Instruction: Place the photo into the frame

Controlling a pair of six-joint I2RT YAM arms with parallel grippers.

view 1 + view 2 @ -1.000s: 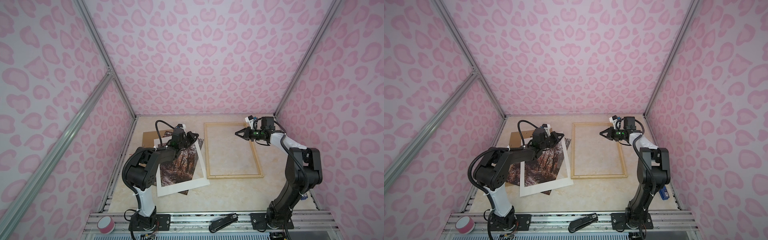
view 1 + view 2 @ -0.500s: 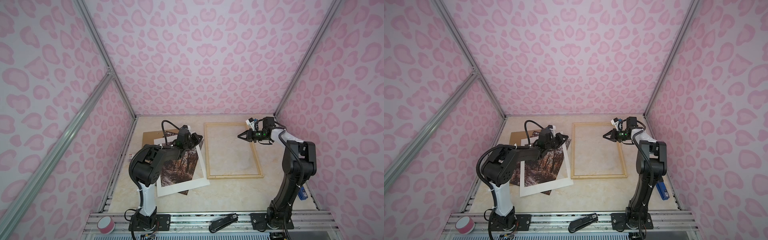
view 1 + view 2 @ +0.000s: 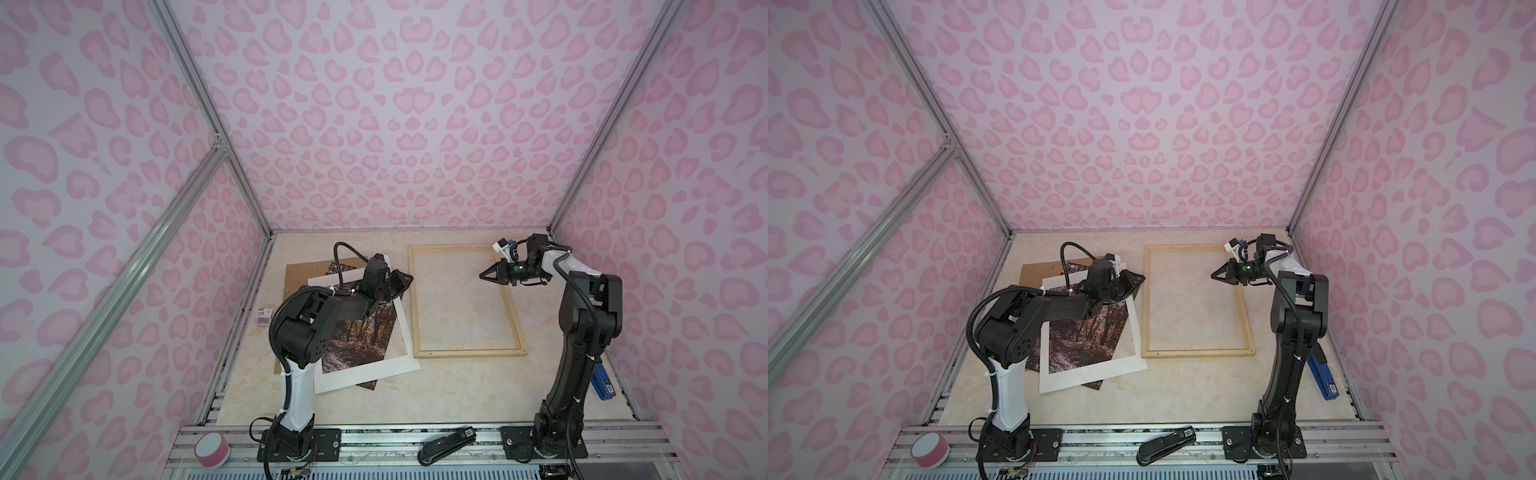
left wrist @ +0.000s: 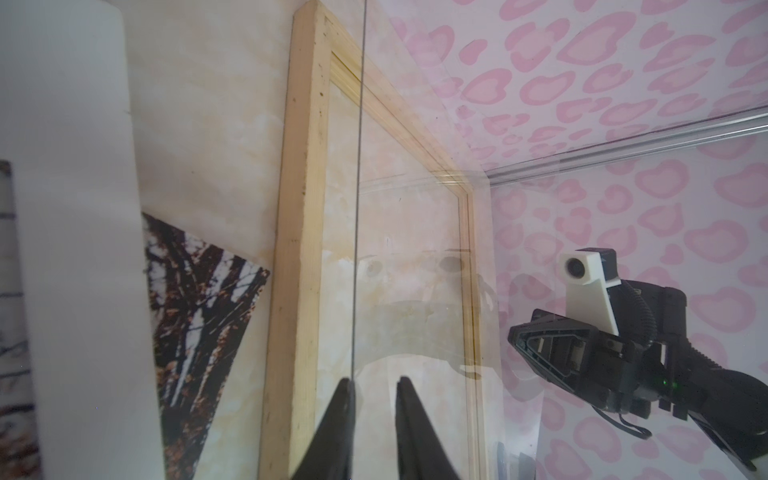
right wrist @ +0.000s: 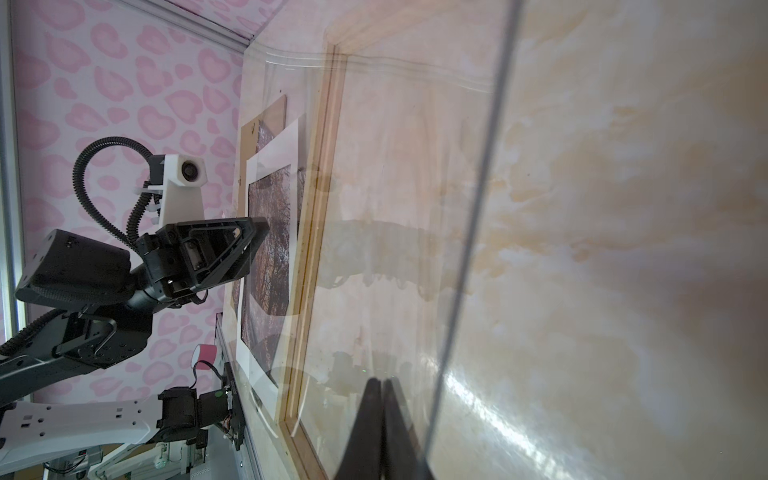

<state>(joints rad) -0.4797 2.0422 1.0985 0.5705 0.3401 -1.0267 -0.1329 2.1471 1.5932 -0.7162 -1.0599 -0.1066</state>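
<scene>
The pale wooden frame [image 3: 469, 353] [image 3: 1196, 353] lies flat at mid-table. Left of it the autumn forest photo [image 3: 357, 336] [image 3: 1084, 336] lies askew under a white mat [image 3: 365, 374], on a brown board [image 3: 299, 274]. A clear sheet [image 4: 415, 249] [image 5: 395, 166] hangs tilted over the frame between both grippers. My left gripper [image 3: 409, 277] [image 4: 374, 380] hovers at the frame's left strip, open by a narrow gap, with the sheet's edge against one finger. My right gripper [image 3: 482, 275] [image 5: 380, 380] is shut at the sheet's opposite side, above the frame's right part.
A black stapler [image 3: 446, 444] and a pink tape roll [image 3: 212, 449] sit on the front rail. A blue stapler [image 3: 602, 380] lies by the right wall, a small packet [image 3: 264, 322] by the left wall. Pink patterned walls enclose three sides.
My left gripper has moved right, from over the mat to the frame's left strip, and its jaws have parted slightly. The right gripper has shifted a little and stayed shut.
</scene>
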